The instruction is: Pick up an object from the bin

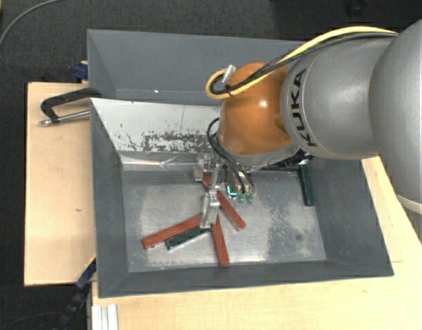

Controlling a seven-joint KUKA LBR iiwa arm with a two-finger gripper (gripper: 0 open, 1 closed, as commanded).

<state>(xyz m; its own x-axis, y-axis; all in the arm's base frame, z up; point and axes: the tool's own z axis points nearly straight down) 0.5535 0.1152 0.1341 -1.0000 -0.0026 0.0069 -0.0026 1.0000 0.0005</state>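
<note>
The only writing that can be read is "KUKA" (298, 112), in dark capitals turned on end on the smooth grey housing of the arm (355, 88). Ahead of it sits a glossy, rounded orange cover (256, 115), with a yellow cable (314, 43) looping over its top.

The jaws hang under that cover as a slim, silvery metal piece reaching down to the floor of the grey metal bin (115, 205). The cover and the wrist stand in the way, so I cannot tell whether the jaws are apart or together, nor whether anything is between them.

The tip of the jaws stands where three flat, matte red-brown sticks come together. The long red-brown stick (171, 233) runs from just beside the jaws down toward the view's lower left. The lower red-brown stick (220, 245) starts just below the jaws and points toward the near wall. The short red-brown stick (231, 214) lies tilted just to the view's right of the jaws. Which of the three the jaws touch cannot be told.

A dark green stick (185, 238), flat and narrow, lies below and to the left of the jaws, between the long and the lower stick and touching the long one. A second dark green stick (306, 184) lies well apart to the right of the jaws, near the right wall.

The bin floor is dull and scuffed; the wall behind the jaws bears a band of dark specks.
</note>
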